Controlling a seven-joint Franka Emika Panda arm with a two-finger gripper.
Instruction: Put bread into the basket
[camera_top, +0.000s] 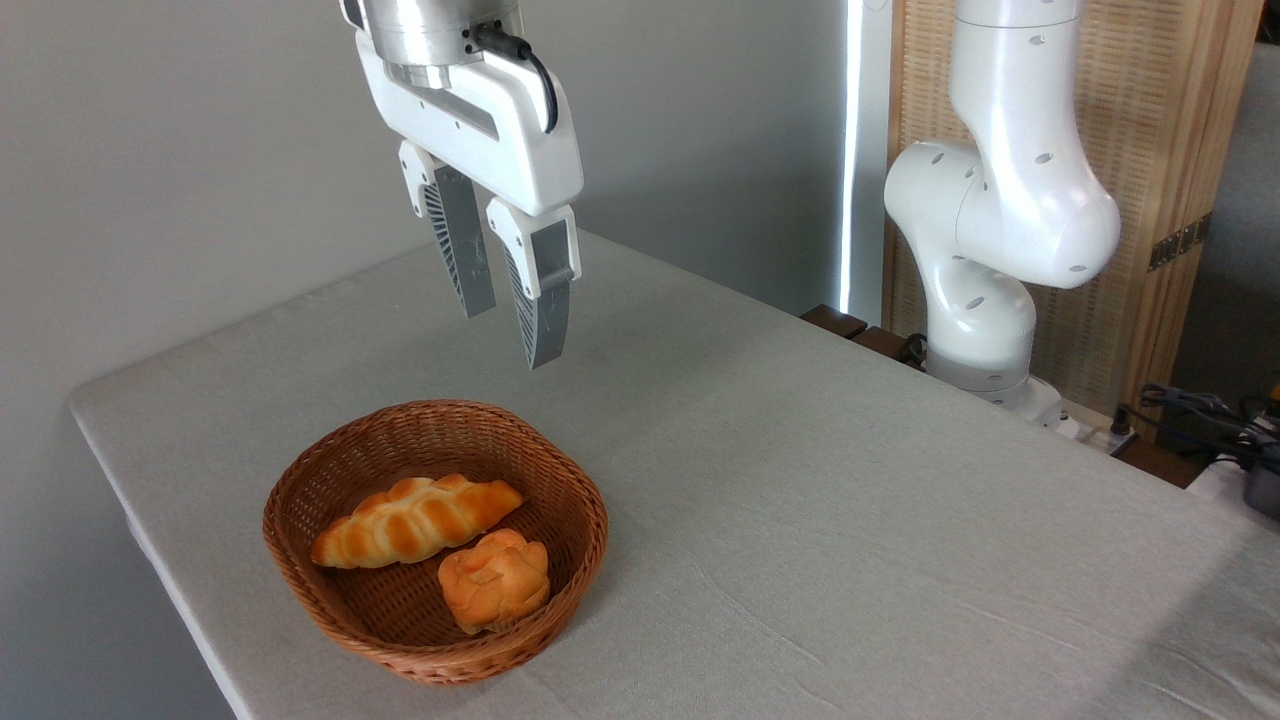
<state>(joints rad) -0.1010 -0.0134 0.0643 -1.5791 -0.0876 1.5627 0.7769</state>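
Note:
The bread (494, 579), a small round golden-orange bun with a knotted top, lies inside the brown woven basket (300, 490), against its near right wall. Beside it in the basket rests a long braided golden loaf (415, 520). My gripper (512, 338) hangs well above the basket's far rim, fingers pointing down. Its two ribbed grey fingers (541, 305) stand apart with nothing between them, so it is open.
The basket sits near the left front corner of a table covered in grey cloth (800, 480). The arm's white base (985, 300) rises at the table's far right edge, with cables (1200, 410) beyond it. A grey wall is behind.

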